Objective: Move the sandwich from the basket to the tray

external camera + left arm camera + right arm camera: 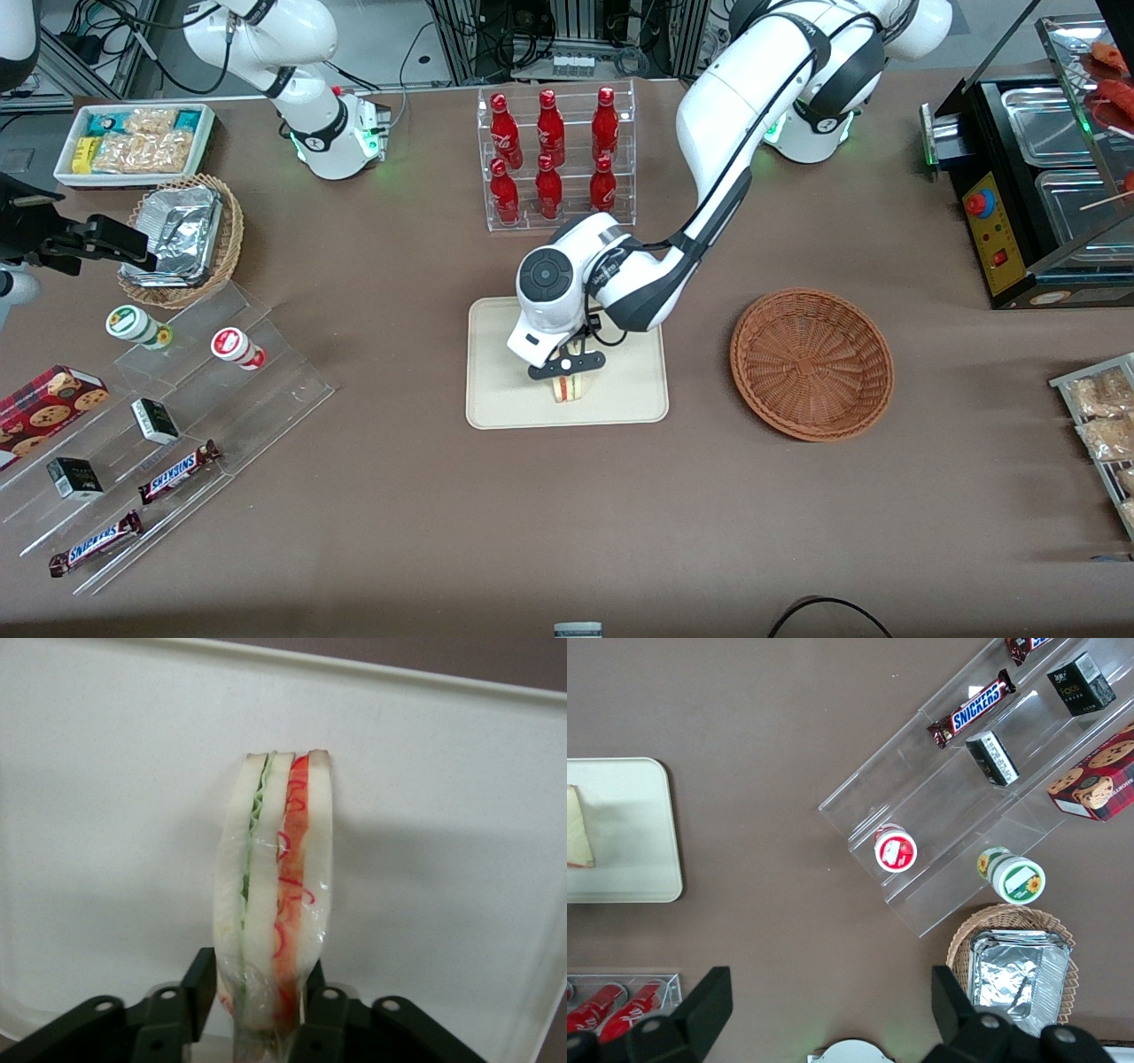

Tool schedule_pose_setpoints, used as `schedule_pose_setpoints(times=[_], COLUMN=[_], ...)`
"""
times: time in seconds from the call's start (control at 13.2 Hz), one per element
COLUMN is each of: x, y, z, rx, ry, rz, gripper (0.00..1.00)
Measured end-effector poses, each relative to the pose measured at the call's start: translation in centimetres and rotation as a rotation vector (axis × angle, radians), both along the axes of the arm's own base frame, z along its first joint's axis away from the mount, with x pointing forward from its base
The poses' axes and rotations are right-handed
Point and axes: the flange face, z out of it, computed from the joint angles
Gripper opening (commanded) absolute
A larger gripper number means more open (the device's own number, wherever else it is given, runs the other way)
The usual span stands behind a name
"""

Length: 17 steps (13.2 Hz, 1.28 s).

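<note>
- On the tray (638, 403), toward its near edge, the sandwich (567, 387) stands on edge, pinched across its bread faces by the gripper (568, 369); the narrow jaws squeeze the wrapper.
- That edgewise grip probably keeps the layers together; the wedge's long axis runs straight out from the fingers (321, 1010), filling edge showing.
- The basket (811, 363) sits empty, toward the working arm's end.

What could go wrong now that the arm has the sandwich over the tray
The pincer grips the sandwich on edge over the tray, by its clear wrap. Two risks: released like this, the narrow wedge will probably tip over, which is harmless unless it slides toward the tray's front rim, which the front view shows close by. Also, the wrap could cling to a finger and lift the sandwich as the arm retreats.
</note>
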Motion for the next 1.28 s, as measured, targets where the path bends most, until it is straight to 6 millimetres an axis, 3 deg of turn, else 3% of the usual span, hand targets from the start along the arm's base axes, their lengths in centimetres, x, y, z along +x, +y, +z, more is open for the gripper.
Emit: schedule_pose_setpoints(times=[0.23,0.6,0.83,1.28], x=[0.8,2.7,5.2,9.2], y=[0.2,3.1,7.8,20.4], z=[2.1,9.0,12.7,13.8], rx=[-0.003,0.025,0.055,0.088], ry=[-0.009,-0.011,0.001,0.057], rz=[0.009,-0.024,-0.013,-0.074], gripper=[1.0,1.0,1.0,1.0])
